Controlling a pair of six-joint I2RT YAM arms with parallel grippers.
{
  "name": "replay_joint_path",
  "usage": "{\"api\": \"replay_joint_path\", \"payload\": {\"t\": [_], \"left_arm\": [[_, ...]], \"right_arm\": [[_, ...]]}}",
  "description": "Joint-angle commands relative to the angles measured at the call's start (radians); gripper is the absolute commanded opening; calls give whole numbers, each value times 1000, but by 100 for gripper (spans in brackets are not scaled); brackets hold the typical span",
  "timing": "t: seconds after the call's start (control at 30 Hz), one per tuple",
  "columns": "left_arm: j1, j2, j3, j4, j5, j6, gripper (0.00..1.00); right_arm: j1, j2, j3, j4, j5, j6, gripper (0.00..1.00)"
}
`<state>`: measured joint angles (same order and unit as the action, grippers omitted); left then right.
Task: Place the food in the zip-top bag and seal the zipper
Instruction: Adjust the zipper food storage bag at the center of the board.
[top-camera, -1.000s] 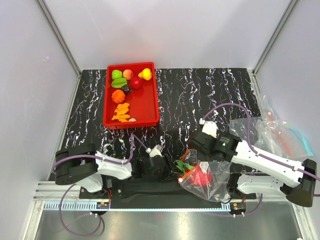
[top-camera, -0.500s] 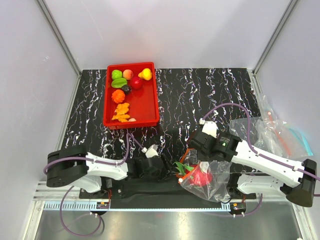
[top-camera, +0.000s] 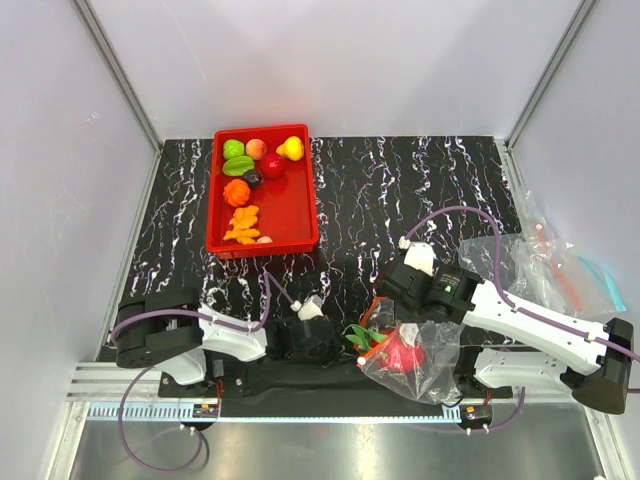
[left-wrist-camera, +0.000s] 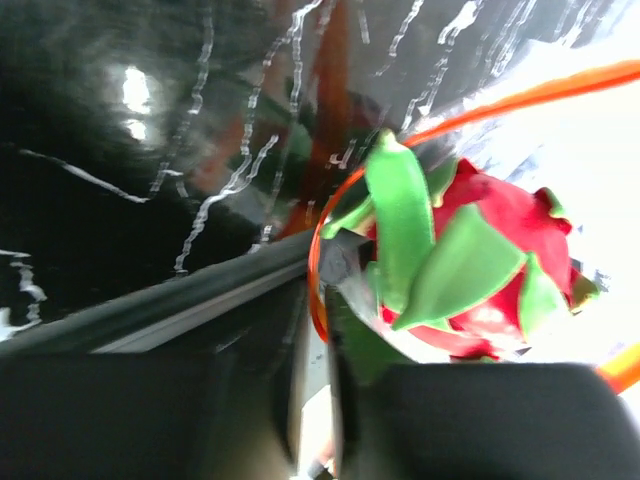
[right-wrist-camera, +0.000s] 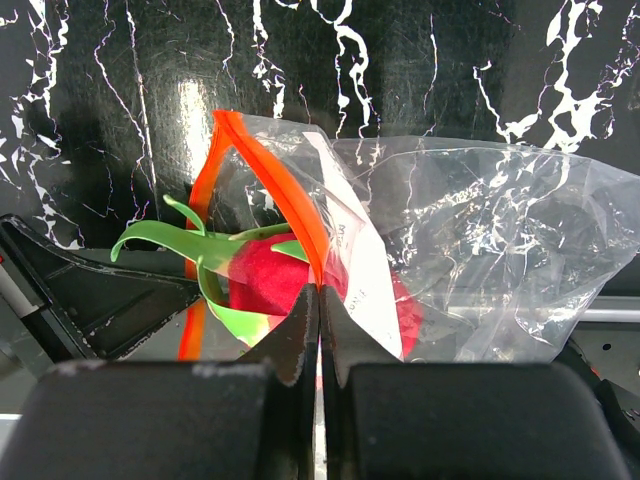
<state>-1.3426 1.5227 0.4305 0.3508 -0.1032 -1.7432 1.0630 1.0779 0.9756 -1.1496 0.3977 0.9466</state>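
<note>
The zip-top bag (top-camera: 435, 360) lies at the near edge, its mouth facing left, with a white label (right-wrist-camera: 365, 270). A magenta toy fruit with green leaves (top-camera: 402, 355) sits in the mouth, its leaves poking out; it also shows in the left wrist view (left-wrist-camera: 500, 220) and the right wrist view (right-wrist-camera: 265, 280). My right gripper (right-wrist-camera: 320, 290) is shut on the orange-red zipper (right-wrist-camera: 270, 180) from above (top-camera: 385, 308). My left gripper (left-wrist-camera: 322, 330) is at the mouth's left side (top-camera: 335, 340), jaws nearly together on the zipper loop (left-wrist-camera: 316, 270). More food (top-camera: 250, 175) lies in the tray.
The red tray (top-camera: 300, 215) stands at the back left with several toy fruits and vegetables. Other clear bags (top-camera: 560, 265), one blue-tinted, lie at the right edge. A black base strip (top-camera: 300, 375) runs along the near edge under both grippers.
My left arm's elbow swung out to the left and came back; its gripper stays at the bag's mouth. The right gripper and bag have hardly moved.
</note>
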Motion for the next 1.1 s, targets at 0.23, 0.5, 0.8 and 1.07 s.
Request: {"api": "replay_joint_path", "payload": {"t": [0.23, 0.5, 0.8, 1.07], "left_arm": [[5, -29, 181, -170, -101, 189, 0], [5, -200, 399, -603, -366, 470, 0], [30, -361, 772, -945, -466, 890, 0], [33, -430, 870, -1047, -484, 1027, 0]], "right_arm": [[-1, -33, 2, 39, -45, -32, 0], [-1, -52, 80, 97, -44, -78, 0], [-1, -191, 193, 117, 82, -65, 0], [-1, -294, 158, 220, 128, -81, 0]]}}
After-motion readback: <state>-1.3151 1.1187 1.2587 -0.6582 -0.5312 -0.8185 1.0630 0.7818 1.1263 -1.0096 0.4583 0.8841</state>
